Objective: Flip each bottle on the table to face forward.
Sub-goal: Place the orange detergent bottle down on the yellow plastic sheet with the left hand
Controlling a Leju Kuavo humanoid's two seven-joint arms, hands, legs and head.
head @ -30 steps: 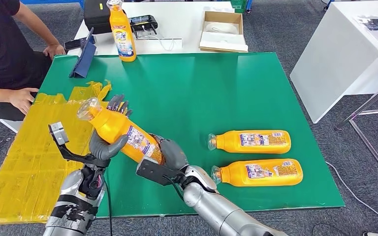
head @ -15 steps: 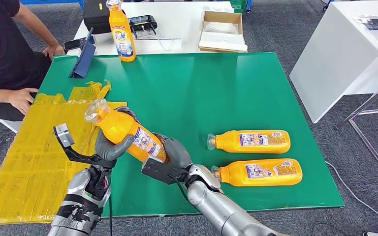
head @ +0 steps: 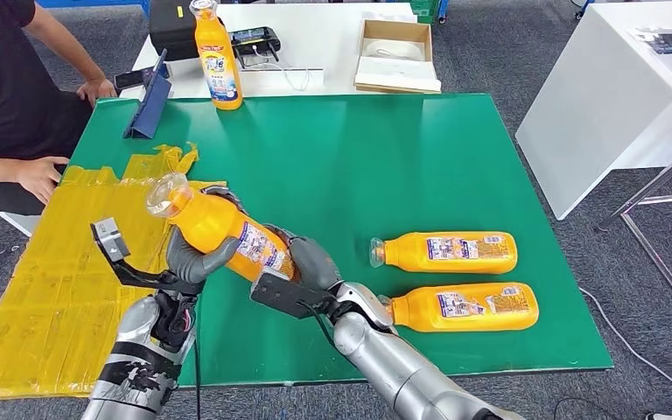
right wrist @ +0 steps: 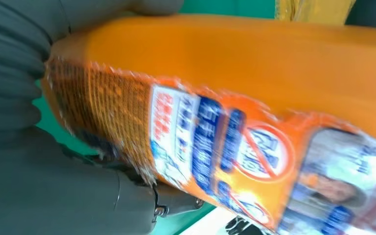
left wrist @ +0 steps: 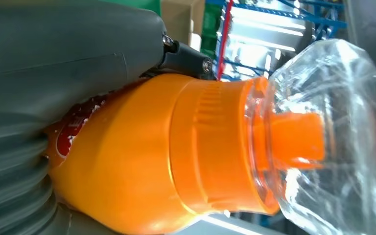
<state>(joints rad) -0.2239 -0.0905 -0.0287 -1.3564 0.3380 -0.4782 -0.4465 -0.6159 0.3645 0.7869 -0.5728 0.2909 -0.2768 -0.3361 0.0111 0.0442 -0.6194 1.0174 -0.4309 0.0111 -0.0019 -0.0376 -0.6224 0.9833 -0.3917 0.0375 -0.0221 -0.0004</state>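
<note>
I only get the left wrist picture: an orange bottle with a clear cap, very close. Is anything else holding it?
Observer: Yes. In the head view the held bottle is gripped by both hands: the left hand near its neck, the right hand at its base.
Operator: Is it upright?
Observer: No, it is tilted above the green table, cap pointing up and to the robot's left.
Operator: Are there other bottles?
Observer: Two bottles lie on their sides to the right, and one standing bottle is at the table's far edge.
Operator: Anyone nearby?
Observer: A person in a black top sits at the far left corner.
</note>
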